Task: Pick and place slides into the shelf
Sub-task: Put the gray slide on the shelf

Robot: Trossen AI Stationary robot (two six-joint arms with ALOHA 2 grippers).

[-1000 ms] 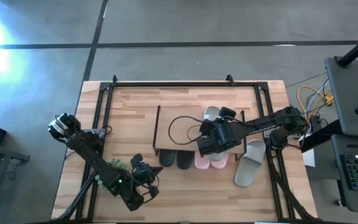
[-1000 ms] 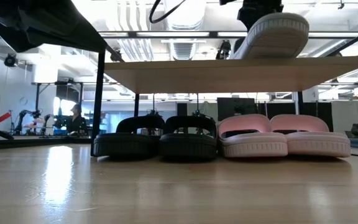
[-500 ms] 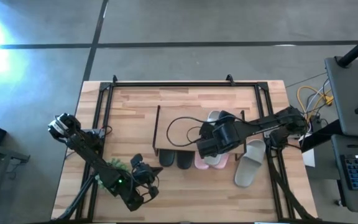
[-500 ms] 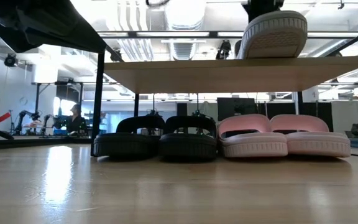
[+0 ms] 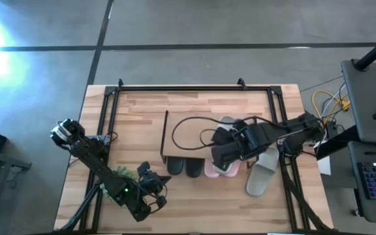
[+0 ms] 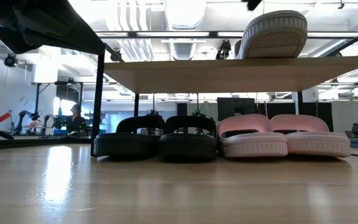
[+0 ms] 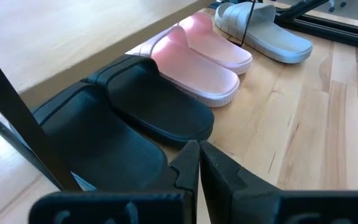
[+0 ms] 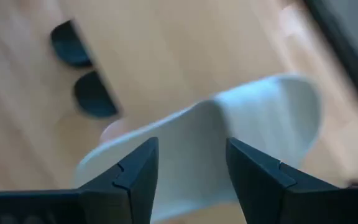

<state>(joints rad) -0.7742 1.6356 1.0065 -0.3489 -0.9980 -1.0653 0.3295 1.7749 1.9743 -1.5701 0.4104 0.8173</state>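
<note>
We are hovering our right gripper (image 5: pixel 226 151) over a grey-beige slide (image 6: pixel 272 34) on the shelf (image 6: pixel 229 73).

Going left to right: our left gripper (image 7: pixel 199 163) is waiting with fingers pressed together, the two black slides (image 7: pixel 148 102) just ahead of it under the shelf, the pink pair (image 7: pixel 197 65) beyond — and the second grey-beige slide (image 5: pixel 261 171) farther still, on the table (image 5: pixel 136 117). Our right gripper is holding its fingers (image 8: pixel 135 174) partly open, gripping nothing — the slide directly beneath them is resting on the shelf top.

shelf (image 6: pixel 229 67) underside filled by slides (image 6: pixel 222 138), tabletop (image 6: pixel 166 193) in front bare
</note>
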